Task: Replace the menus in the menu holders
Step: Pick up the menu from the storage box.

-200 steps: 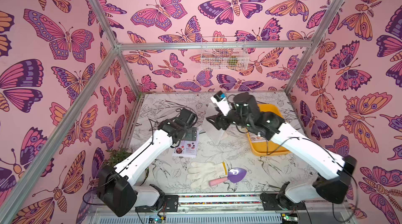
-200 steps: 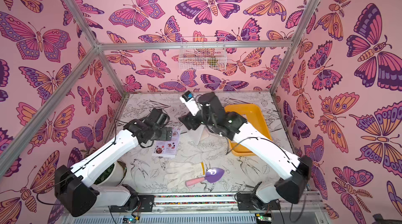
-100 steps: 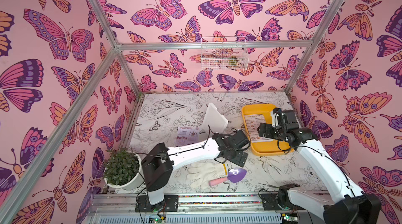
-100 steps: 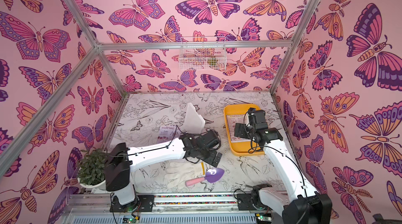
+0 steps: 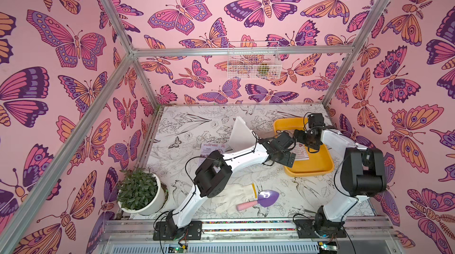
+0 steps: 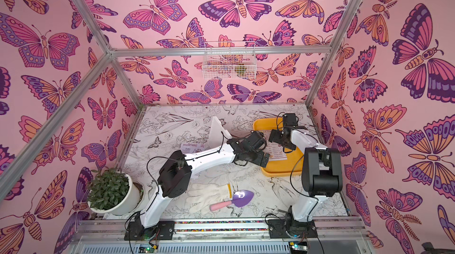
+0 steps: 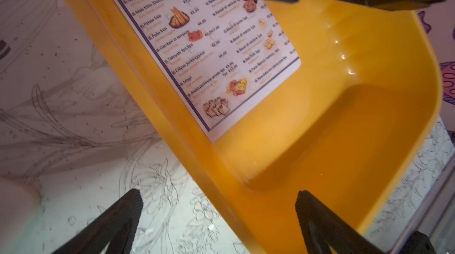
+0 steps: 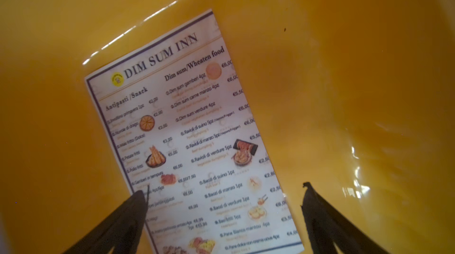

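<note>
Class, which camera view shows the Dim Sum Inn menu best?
The right wrist view: the menu lies in the tray, with its heading and both columns readable. The left wrist view shows only its lower part. Both top views show only a small, partly hidden patch.

The worktop (image 5: pixel 192 122) (white, printed with line-drawn flowers and birds) carries a potted plant (image 5: pixel 139 192) in its near left corner and a yellow tray (image 5: pixel 317 166) along its right edge. A white glove (image 5: pixel 231 197) and purple trowel (image 5: pixel 267 197) touch by the near edge; the menu holder (image 5: pixel 240 133) stands mid-worktop, the Special Menu sheet (image 5: pixel 210 148) flat beside it.
</note>
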